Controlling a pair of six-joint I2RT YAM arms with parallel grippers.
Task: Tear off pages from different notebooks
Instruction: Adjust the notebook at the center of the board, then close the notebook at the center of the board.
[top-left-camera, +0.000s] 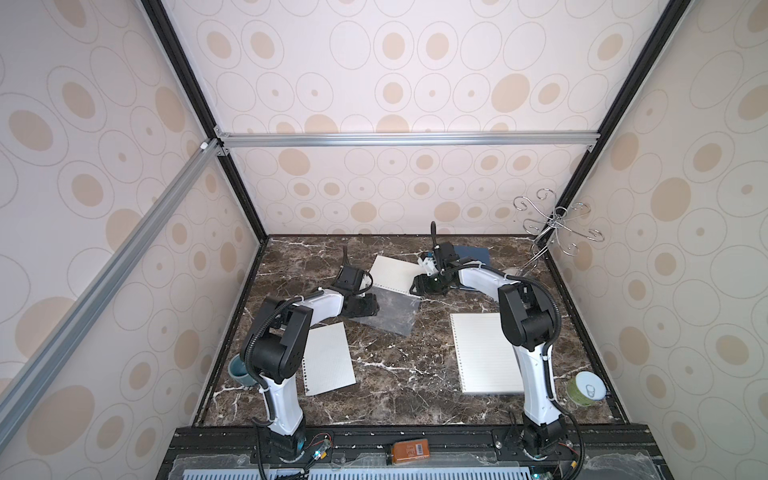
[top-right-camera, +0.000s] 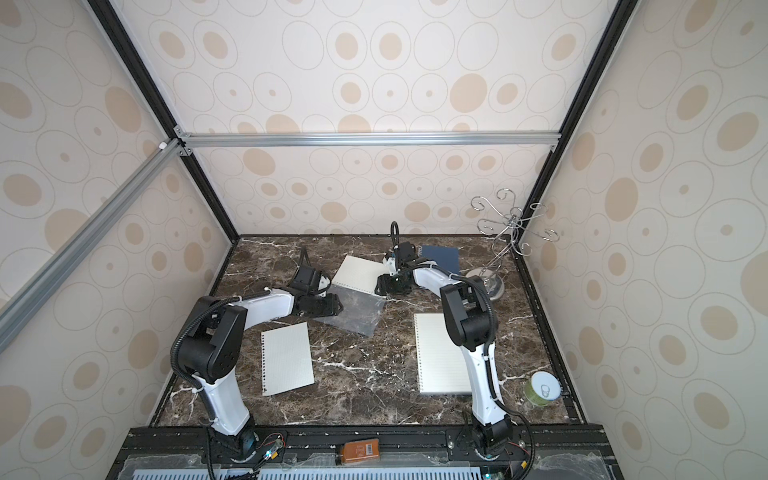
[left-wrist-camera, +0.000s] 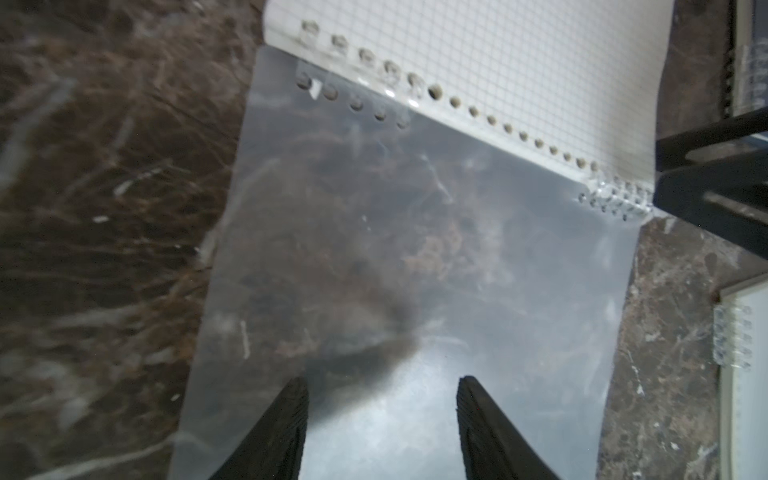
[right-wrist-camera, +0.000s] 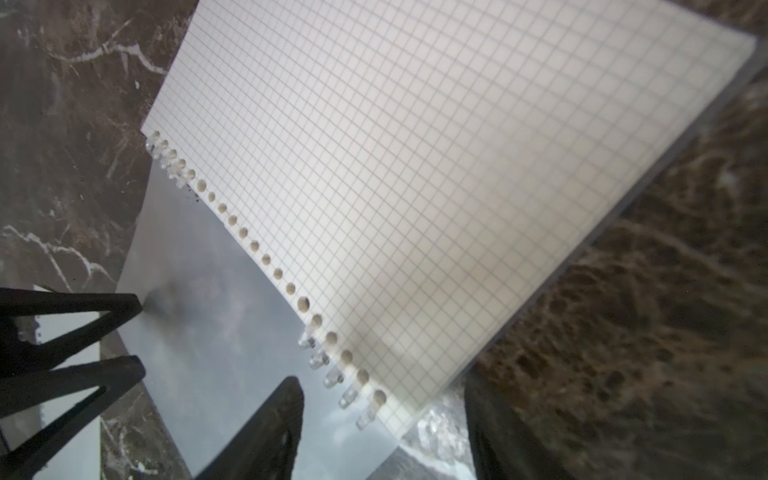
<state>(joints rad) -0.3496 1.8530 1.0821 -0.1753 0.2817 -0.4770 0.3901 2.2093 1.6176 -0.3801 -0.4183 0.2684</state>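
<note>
- Left gripper (top-left-camera: 368, 307), spread, hangs low over the small notebook (top-left-camera: 392, 270)'s laid-open clear cover (top-left-camera: 390, 320) on the far bench (top-left-camera: 399, 370) in a top view; right gripper (top-left-camera: 420, 286) sits at its spiral end.
- Left wrist: jaws apart, pinching nothing; press down to pin the cover.
- Right wrist: jaws spread astride the grid page (right-wrist-camera: 415, 187)'s corner; pinch one sheet only.

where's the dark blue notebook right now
In both top views the dark blue notebook lies at the table's far edge, right of centre, partly hidden behind the right arm's wrist, with the chrome stand just to its right.
</note>
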